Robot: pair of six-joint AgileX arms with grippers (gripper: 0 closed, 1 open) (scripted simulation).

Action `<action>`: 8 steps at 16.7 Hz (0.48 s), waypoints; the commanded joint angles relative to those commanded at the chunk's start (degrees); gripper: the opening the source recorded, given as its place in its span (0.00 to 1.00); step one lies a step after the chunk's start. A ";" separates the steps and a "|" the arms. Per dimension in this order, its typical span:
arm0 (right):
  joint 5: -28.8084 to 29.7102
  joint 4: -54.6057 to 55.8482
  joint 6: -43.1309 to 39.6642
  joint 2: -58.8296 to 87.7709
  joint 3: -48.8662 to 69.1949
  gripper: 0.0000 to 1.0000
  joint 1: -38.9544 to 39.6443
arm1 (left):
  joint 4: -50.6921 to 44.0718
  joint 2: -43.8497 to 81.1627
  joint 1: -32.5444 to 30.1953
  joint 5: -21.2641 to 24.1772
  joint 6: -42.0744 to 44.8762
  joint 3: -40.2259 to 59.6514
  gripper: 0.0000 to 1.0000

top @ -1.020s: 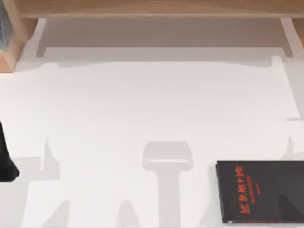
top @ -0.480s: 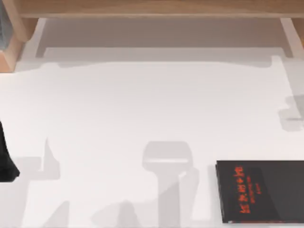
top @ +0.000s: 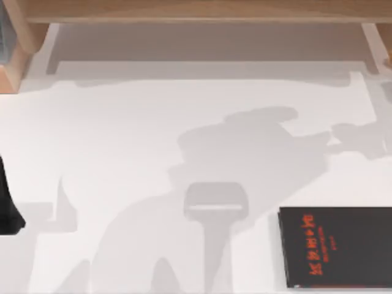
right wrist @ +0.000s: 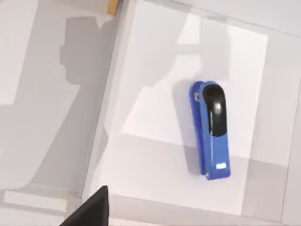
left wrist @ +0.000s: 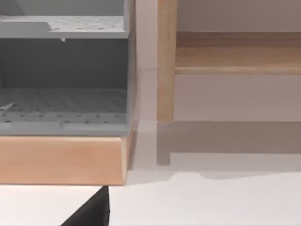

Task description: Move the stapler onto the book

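Left arm: a black part of it sits at the far left edge of the table (top: pixel 122 135), low in the top view, parked; I cannot tell whether its gripper is released or clenched.
Shelf: a wooden rack (left wrist: pixel 61 160) with grey perforated trays stands at the table's back left, close ahead of the left wrist camera.
Table middle: bare white surface crossed by broad grey shadows of an arm overhead.
Book (top: pixel 337 248): lies flat at the lower right of the table, black cover with red characters, nothing on it.
Stapler (right wrist: pixel 211 129): seen from the right wrist camera looking straight down, lying flat on the white surface, blue body with a black top cap, well apart from the book.
Right gripper: I cannot tell whether it is released or clenched; a dark corner of it shows at the wrist picture's edge.
Handling: the stapler looks rigid, light and smooth-sided, so likely a little slippery.
Hold: best across its narrow width near mid-length, fingers on the two long sides.
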 joint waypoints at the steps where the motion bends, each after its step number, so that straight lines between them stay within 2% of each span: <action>1: -0.11 -3.48 -1.61 6.40 6.40 1.00 -0.98 | 0.00 0.00 0.00 0.00 0.00 0.00 1.00; 5: -0.53 -15.39 -7.13 28.55 28.74 1.00 -4.17 | 0.00 0.00 0.00 0.00 0.00 0.00 1.00; 8: -0.81 -21.68 -10.05 40.32 40.66 1.00 -5.48 | 0.00 0.00 0.00 0.00 0.00 0.00 1.00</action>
